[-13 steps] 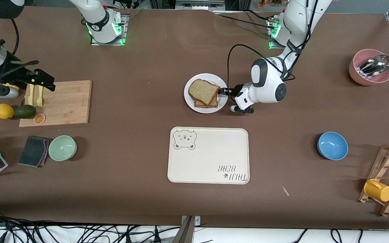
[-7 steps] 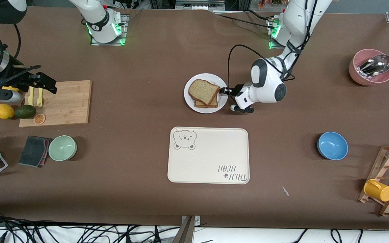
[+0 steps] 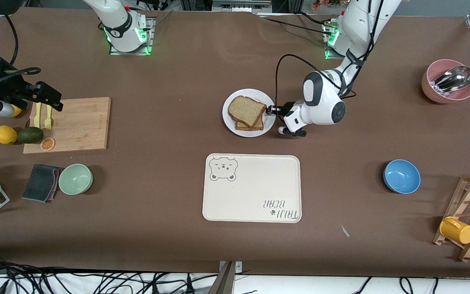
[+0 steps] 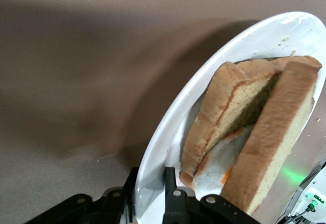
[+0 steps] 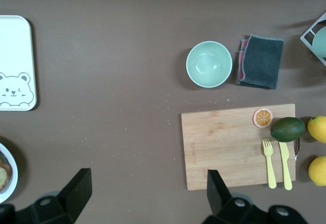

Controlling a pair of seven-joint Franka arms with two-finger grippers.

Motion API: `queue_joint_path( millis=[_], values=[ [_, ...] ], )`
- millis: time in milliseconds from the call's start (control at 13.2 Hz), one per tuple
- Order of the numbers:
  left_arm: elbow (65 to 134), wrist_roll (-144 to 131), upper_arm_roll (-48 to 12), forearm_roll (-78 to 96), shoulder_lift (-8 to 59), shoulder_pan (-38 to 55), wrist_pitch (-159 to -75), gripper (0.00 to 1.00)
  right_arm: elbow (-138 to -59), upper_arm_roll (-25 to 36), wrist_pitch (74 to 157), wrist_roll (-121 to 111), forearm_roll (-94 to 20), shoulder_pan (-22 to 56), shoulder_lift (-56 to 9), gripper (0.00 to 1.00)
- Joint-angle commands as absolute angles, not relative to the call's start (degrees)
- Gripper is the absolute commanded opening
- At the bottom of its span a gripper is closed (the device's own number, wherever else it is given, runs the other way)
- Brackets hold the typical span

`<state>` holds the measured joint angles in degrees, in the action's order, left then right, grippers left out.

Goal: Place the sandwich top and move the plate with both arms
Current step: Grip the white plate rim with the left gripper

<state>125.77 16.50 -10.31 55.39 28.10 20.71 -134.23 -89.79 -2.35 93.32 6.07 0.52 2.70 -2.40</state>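
Observation:
The white plate [image 3: 231, 124] sits mid-table, farther from the front camera than the tray. The sandwich top [image 3: 246, 110], a plain brown slice, lies askew on a lower slice [image 3: 251, 125] on the plate. In the left wrist view the top slice [image 4: 275, 137] leans over egg white [image 4: 219, 165]. My left gripper [image 3: 271, 109] is part open around the plate's rim [image 4: 168, 132] at the left arm's end, one finger on each side, as its wrist view shows [image 4: 150, 191]. My right gripper [image 3: 49, 98] is open and empty, up over the cutting board's corner, also in its own wrist view [image 5: 147, 193].
A cream bear-print tray [image 3: 251, 204] lies nearer the front camera than the plate. A wooden cutting board [image 3: 80, 126] with a fork, a knife, lemon and avocado, a green bowl [image 3: 75, 179] and a cloth are at the right arm's end. A blue bowl [image 3: 401, 176], pink bowl [image 3: 428, 87] and cup rack [image 3: 469, 212] are at the left arm's end.
My right arm has drawn back a little toward its end of the table. The left gripper, plate and bread have stayed where they were.

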Motion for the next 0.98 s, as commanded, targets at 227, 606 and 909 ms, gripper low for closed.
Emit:
queue_joint_path(
  millis=[227, 606, 909],
  values=[
    [126.6, 19.1, -10.8, 57.7, 28.2, 20.0, -134.6, 0.10, -88.2, -2.6, 90.7, 6.1, -0.4, 4.0, -3.3, 1.00],
    [126.6, 19.1, -10.8, 57.7, 28.4, 20.0, -134.6, 0.00, -87.8, -2.5, 89.9, 5.3, 0.1, 3.9, -3.3, 1.00],
    [126.5, 21.5, -10.8, 58.1, 28.3, 19.1, -134.5, 0.00, -87.7, -2.5, 89.6, 5.3, 0.1, 3.9, -3.3, 1.00]
  ],
)
